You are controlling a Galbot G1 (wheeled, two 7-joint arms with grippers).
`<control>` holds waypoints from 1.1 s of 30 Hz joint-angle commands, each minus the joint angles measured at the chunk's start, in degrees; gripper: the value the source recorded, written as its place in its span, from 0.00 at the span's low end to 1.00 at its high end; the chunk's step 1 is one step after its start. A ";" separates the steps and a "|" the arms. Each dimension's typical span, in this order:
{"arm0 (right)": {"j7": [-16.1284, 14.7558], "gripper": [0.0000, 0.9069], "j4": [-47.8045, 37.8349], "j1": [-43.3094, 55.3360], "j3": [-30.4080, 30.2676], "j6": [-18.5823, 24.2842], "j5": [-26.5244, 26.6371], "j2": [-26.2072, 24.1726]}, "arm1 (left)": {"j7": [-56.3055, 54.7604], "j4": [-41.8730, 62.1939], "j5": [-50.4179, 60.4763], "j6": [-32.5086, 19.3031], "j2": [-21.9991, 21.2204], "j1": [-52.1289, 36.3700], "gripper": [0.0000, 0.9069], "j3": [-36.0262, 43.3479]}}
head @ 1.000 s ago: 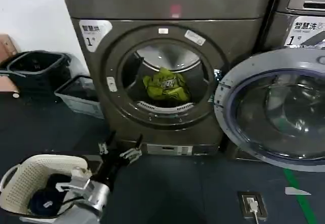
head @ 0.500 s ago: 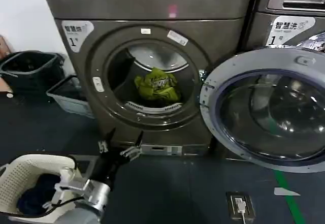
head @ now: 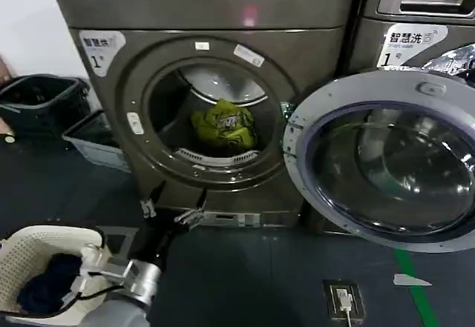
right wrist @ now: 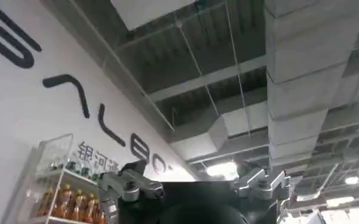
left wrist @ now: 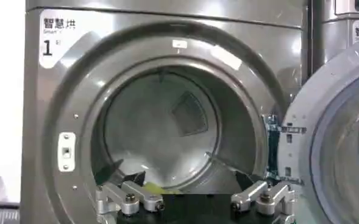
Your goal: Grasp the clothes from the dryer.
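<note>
The dryer (head: 223, 1) stands in front of me with its round door (head: 386, 156) swung open to the right. The clothes (head: 223, 125), a small yellow-green bundle with dark marks, lie low in the silver drum. My left gripper (head: 172, 207) is open and empty, low in front of the dryer's base, below the mouth and apart from the bundle. In the left wrist view the left gripper (left wrist: 179, 178) faces the dryer (left wrist: 57, 91) mouth, with a sliver of the clothes (left wrist: 158, 190) between its fingers. My right gripper (right wrist: 191, 170) is open, pointing up at the ceiling.
A white basket (head: 30, 249) holding a dark blue cloth (head: 44, 286) sits at my lower left. Dark bins (head: 41, 104) and a grey crate (head: 96, 141) stand left of the dryer. A second machine (head: 415, 15) stands on the right behind the door. A small floor socket (head: 343, 299) lies nearby.
The dryer has slid left in the head view and looks about the same size. The left gripper stays open, low before the dryer's base.
</note>
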 commanded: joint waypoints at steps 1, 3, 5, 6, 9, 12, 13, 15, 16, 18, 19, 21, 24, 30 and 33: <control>-0.01 1.00 0.20 0.07 -0.02 0.32 0.58 0.04 | 0.00 0.22 0.31 -0.04 0.06 -0.01 1.00 0.00; 0.05 1.00 0.18 0.04 0.06 0.31 0.88 -0.06 | 0.00 0.02 0.33 -0.05 0.07 0.19 1.00 -0.10; 0.13 1.00 0.19 -0.04 0.21 0.25 1.54 -0.13 | 0.00 -0.12 0.30 -0.05 0.08 0.39 1.00 -0.09; 0.18 1.00 0.22 -0.06 0.24 0.18 1.74 -0.15 | 0.01 -0.07 0.34 -0.06 0.07 0.43 1.00 -0.05; 0.36 1.00 0.47 -0.03 0.16 -0.08 2.52 -0.09 | 0.01 -0.25 0.35 -0.05 0.08 0.55 1.00 0.01; 0.38 1.00 0.64 0.00 0.09 -0.09 2.70 -0.15 | 0.02 -0.42 0.34 -0.08 0.17 0.70 1.00 -0.07; 0.38 1.00 0.72 0.01 0.07 -0.10 2.76 -0.18 | 0.01 -0.43 0.34 -0.07 0.20 0.71 1.00 -0.08; 0.48 1.00 0.83 0.04 -0.06 -0.12 2.91 -0.18 | 0.05 -0.46 0.33 -0.06 0.24 0.79 1.00 -0.02; 0.51 1.00 0.87 0.03 -0.10 -0.13 2.93 -0.18 | 0.04 -0.42 0.33 -0.07 0.23 0.79 1.00 0.03; 0.50 1.00 0.91 -0.08 -0.01 -0.14 3.00 -0.16 | 0.03 -0.35 0.36 -0.09 0.17 0.81 1.00 0.05; 0.54 1.00 0.92 -0.12 0.03 -0.14 3.05 -0.15 | 0.03 -0.36 0.32 -0.09 0.19 0.83 1.00 0.07; 0.54 1.00 0.91 -0.15 0.07 -0.12 3.05 -0.14 | 0.07 -0.30 0.32 -0.09 0.21 0.76 1.00 0.06; 0.57 1.00 0.98 -0.09 0.06 -0.10 3.13 0.00 | 0.07 -0.25 0.30 -0.12 0.13 0.67 1.00 0.03; 0.54 1.00 1.01 -0.03 0.05 -0.36 3.04 0.11 | 0.06 0.10 0.29 -0.11 0.03 0.46 1.00 0.14; 0.51 1.00 1.13 -0.09 0.13 -0.37 3.04 0.06 | 0.05 0.25 0.25 -0.12 -0.07 0.32 1.00 0.13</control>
